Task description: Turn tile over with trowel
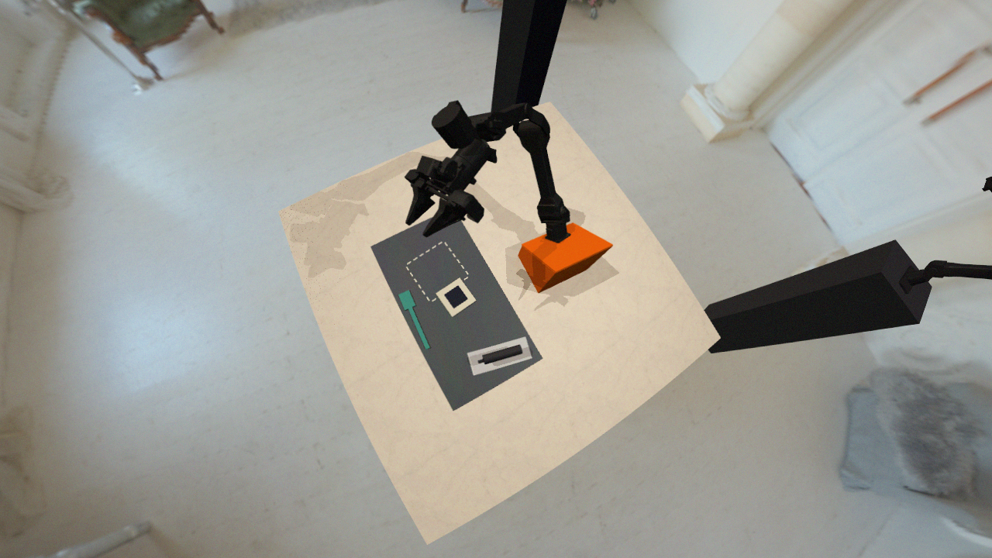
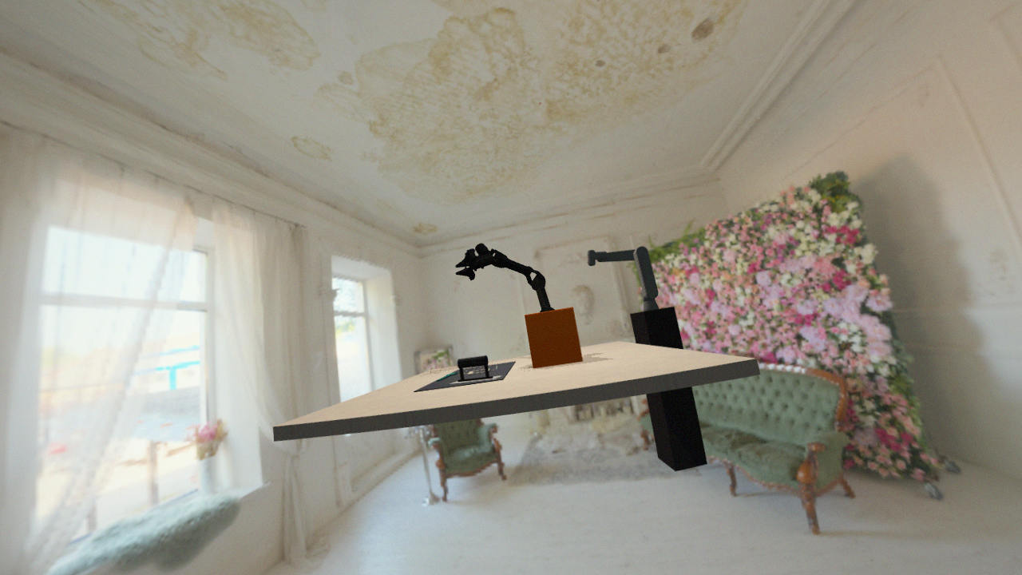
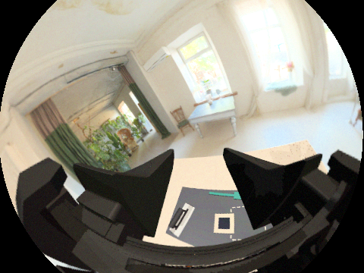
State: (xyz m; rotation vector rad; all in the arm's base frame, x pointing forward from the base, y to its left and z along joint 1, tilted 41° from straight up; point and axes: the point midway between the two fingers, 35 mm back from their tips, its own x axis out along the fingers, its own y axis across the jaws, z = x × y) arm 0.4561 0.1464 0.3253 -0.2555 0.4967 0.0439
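Note:
A cream tile (image 1: 456,297) (image 3: 224,223) with a dark square mark facing up lies on the grey mat (image 1: 478,332) (image 3: 202,227), overlapping the middle of the near side of the dashed outline (image 1: 416,258). A green spatula (image 1: 414,318) (image 3: 224,194) lies flat along the mat's left edge, blade toward the far end. My gripper (image 1: 426,220) (image 2: 465,272) (image 3: 199,153) is open and empty. It hangs high above the far end of the mat, well apart from the tile and the trowel.
The trowel, a light plate (image 1: 501,356) (image 3: 181,217) with a black handle, sits at the mat's near end. The arm's orange base (image 1: 563,259) (image 2: 552,337) stands on the table (image 1: 555,388) to the right of the mat. A black post (image 1: 818,298) stands off the right edge.

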